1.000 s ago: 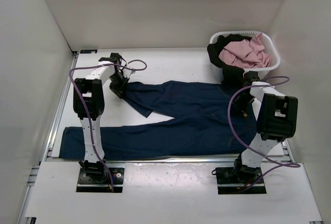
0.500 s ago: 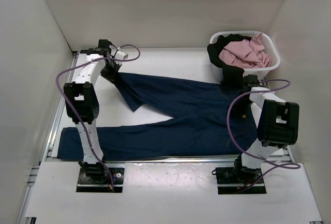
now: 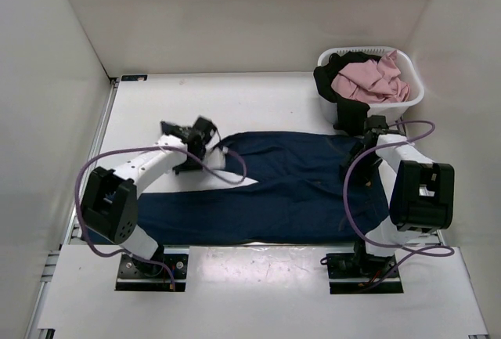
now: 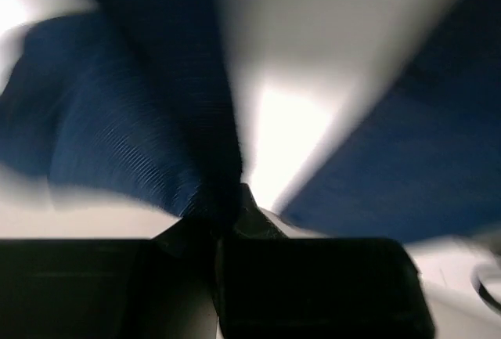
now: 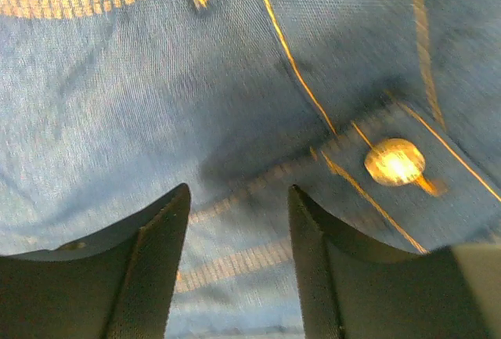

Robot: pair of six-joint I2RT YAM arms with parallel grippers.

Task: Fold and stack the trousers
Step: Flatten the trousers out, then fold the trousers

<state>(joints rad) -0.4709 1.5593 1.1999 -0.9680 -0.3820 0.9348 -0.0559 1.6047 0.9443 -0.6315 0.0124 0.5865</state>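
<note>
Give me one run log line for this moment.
left gripper: shut on trousers leg | right gripper: open over waistband button | trousers: on table, fold unfinished

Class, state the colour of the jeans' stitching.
The jeans' stitching is golden-orange; right wrist view shows it best.

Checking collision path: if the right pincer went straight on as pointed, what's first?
The trousers: denim fills the view just ahead of the right pincer, left of the brass button. Gap unclear.

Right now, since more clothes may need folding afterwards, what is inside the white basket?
A pink garment lies on top inside the basket, and a black garment hangs over its left rim. Anything beneath them is covered and cannot be seen.
</note>
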